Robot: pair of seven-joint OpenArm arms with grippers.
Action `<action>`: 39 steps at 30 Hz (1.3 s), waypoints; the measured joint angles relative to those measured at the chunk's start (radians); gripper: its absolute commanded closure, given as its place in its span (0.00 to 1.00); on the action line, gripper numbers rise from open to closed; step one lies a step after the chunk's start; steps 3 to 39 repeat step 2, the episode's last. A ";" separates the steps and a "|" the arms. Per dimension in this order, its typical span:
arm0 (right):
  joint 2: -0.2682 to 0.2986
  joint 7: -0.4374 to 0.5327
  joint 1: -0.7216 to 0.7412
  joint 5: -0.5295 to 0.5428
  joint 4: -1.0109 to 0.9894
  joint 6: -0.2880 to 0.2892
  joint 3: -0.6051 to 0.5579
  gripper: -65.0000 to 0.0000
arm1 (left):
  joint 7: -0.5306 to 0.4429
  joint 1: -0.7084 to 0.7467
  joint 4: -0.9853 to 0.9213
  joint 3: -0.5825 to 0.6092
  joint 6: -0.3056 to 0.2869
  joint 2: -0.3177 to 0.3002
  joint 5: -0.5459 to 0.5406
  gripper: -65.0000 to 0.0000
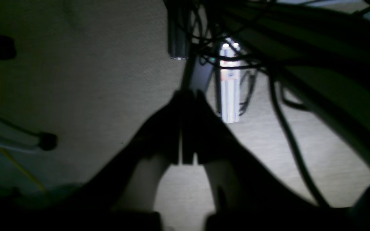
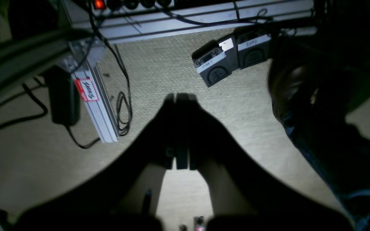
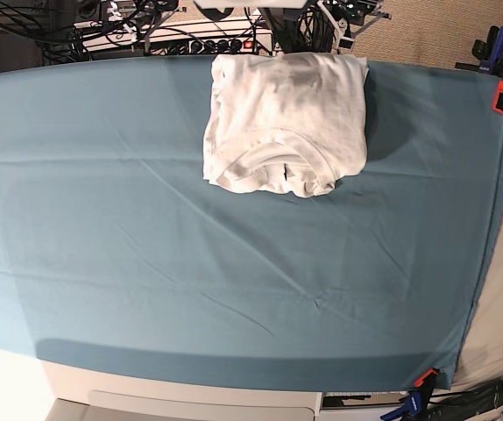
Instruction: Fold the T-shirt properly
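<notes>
Both grippers are parked off the table and hanging over the floor. The left gripper (image 1: 186, 96) has its fingers pressed together with nothing between them, pointing down at the beige carpet (image 1: 85, 83), with a tangle of black cables (image 1: 287, 128) and a metal rail (image 1: 230, 86) just beyond it. The right gripper (image 2: 180, 96) is the same: fingers pressed together, empty, hovering over carpet near an aluminium frame piece (image 2: 95, 96) and a pair of dark boxes (image 2: 230, 57). Neither one touches any cloth.

Out on the table, the T-shirt (image 3: 286, 123) sits at the far edge, roughly centre and a bit to the right, folded into a compact squarish bundle with the neckline showing on the near side. It lies on the teal table cloth (image 3: 190, 263), which is clamped at the right corners by orange clips (image 3: 502, 92).

My read: the arms are pulled back because the folding is basically done. The bundle looks a little lumpy on the near edge, but it's folded and lying on its own, so I'd call this the resting position at the end.
</notes>
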 measured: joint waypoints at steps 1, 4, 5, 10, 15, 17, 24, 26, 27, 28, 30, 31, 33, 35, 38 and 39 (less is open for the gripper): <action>-0.002 -0.014 0.002 -0.006 0.000 0.000 -0.009 1.00 | 0.000 0.000 0.000 0.000 0.000 0.000 -0.015 1.00; -0.005 -0.021 0.002 -0.006 0.000 0.000 -0.010 1.00 | 0.000 0.000 0.000 0.000 0.000 0.000 -0.018 1.00; -0.005 -0.021 0.002 -0.006 0.000 0.000 -0.010 1.00 | 0.000 0.000 0.000 0.000 0.000 0.000 -0.018 1.00; -0.005 -0.021 0.002 -0.006 0.000 0.000 -0.010 1.00 | 0.000 0.000 0.000 0.000 0.000 0.000 -0.018 1.00; -0.005 -0.021 0.002 -0.006 0.000 0.000 -0.010 1.00 | 0.000 0.000 0.000 0.000 0.000 0.000 -0.018 1.00; -0.005 -0.021 0.002 -0.006 0.000 0.000 -0.010 1.00 | 0.000 0.000 0.000 0.000 0.000 0.000 -0.018 1.00; -0.005 -0.021 0.002 -0.006 0.000 0.000 -0.010 1.00 | 0.000 0.000 0.000 0.000 0.000 0.000 -0.018 1.00; -0.005 -0.021 0.002 -0.006 0.000 0.000 -0.010 1.00 | 0.000 0.000 0.000 0.000 0.000 0.000 -0.018 1.00; -0.005 -0.021 0.002 -0.006 0.000 0.000 -0.010 1.00 | 0.000 0.000 0.000 0.000 0.000 0.000 -0.018 1.00; -0.005 -0.021 0.002 -0.006 0.000 0.000 -0.010 1.00 | 0.000 0.000 0.000 0.000 0.000 0.000 -0.018 1.00; -0.005 -0.021 0.002 -0.006 0.000 0.000 -0.010 1.00 | 0.000 0.000 0.000 0.000 0.000 0.000 -0.018 1.00; -0.005 -0.021 0.002 -0.006 0.000 0.000 -0.010 1.00 | 0.000 0.000 0.000 0.000 0.000 0.000 -0.018 1.00; -0.005 -0.021 0.002 -0.006 0.000 0.000 -0.010 1.00 | 0.000 0.000 0.000 0.000 0.000 0.000 -0.018 1.00; -0.005 -0.021 0.002 -0.006 0.000 0.000 -0.010 1.00 | 0.000 0.000 0.000 0.000 0.000 0.000 -0.018 1.00; -0.005 -0.021 0.002 -0.006 0.000 0.000 -0.010 1.00 | 0.000 0.000 0.000 0.000 0.000 0.000 -0.018 1.00; -0.005 -0.021 0.002 -0.006 0.000 0.000 -0.010 1.00 | 0.000 0.000 0.000 0.000 0.000 0.000 -0.018 1.00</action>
